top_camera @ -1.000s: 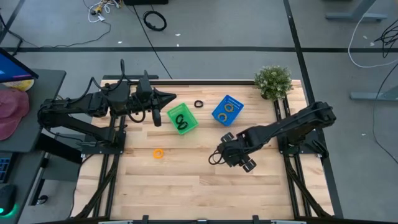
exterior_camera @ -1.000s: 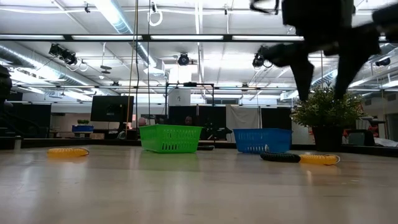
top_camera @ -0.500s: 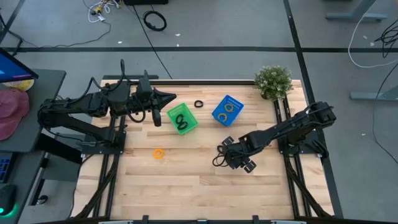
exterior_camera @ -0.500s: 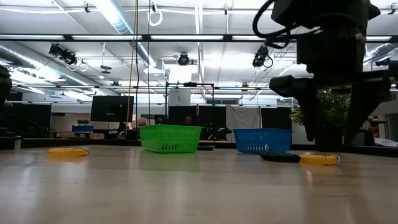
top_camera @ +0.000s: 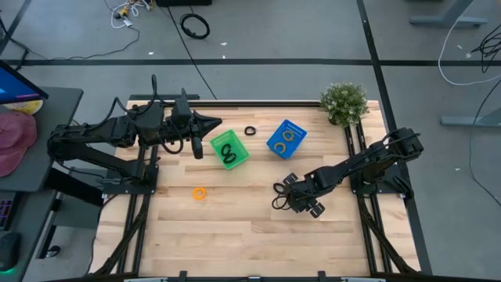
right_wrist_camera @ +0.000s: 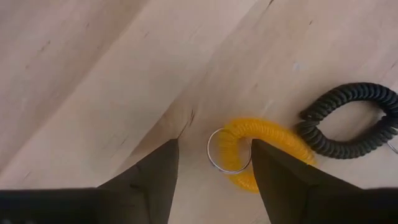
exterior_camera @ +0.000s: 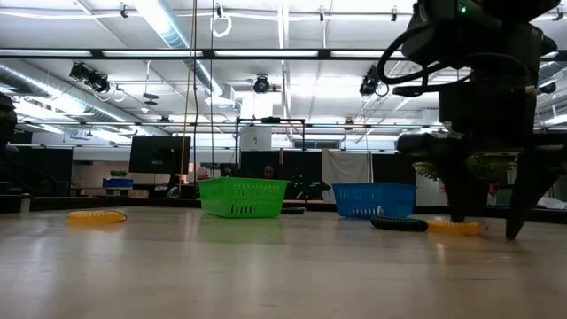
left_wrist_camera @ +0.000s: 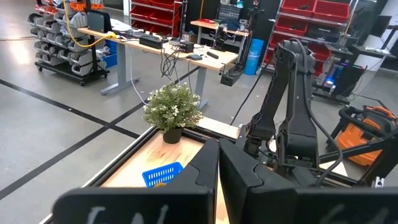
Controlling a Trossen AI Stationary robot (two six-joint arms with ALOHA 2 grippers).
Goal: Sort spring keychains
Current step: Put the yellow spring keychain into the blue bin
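Observation:
My right gripper [right_wrist_camera: 214,150] is open and points down at the table, right of its middle [top_camera: 285,200]. Its two fingers stand on either side of an orange spring keychain [right_wrist_camera: 261,146] with a metal ring, which lies flat. A black keychain [right_wrist_camera: 351,127] lies against that one. In the low view the fingertips [exterior_camera: 461,213] reach almost down to the tabletop by the orange coil [exterior_camera: 456,227]. Another orange keychain [top_camera: 200,193] and a black one [top_camera: 250,131] lie loose on the table. My left gripper [top_camera: 213,121] is shut and hovers beside the green basket [top_camera: 229,150].
The green basket holds black coils; the blue basket [top_camera: 286,139] holds orange ones. A potted plant [top_camera: 344,102] stands at the far right corner. Bare wood lies along the near half of the table [top_camera: 235,235].
My right gripper has come down from well above the table until its open fingers reach the tabletop around the orange keychain, shifting slightly toward the near edge. The keychains and baskets have stayed put.

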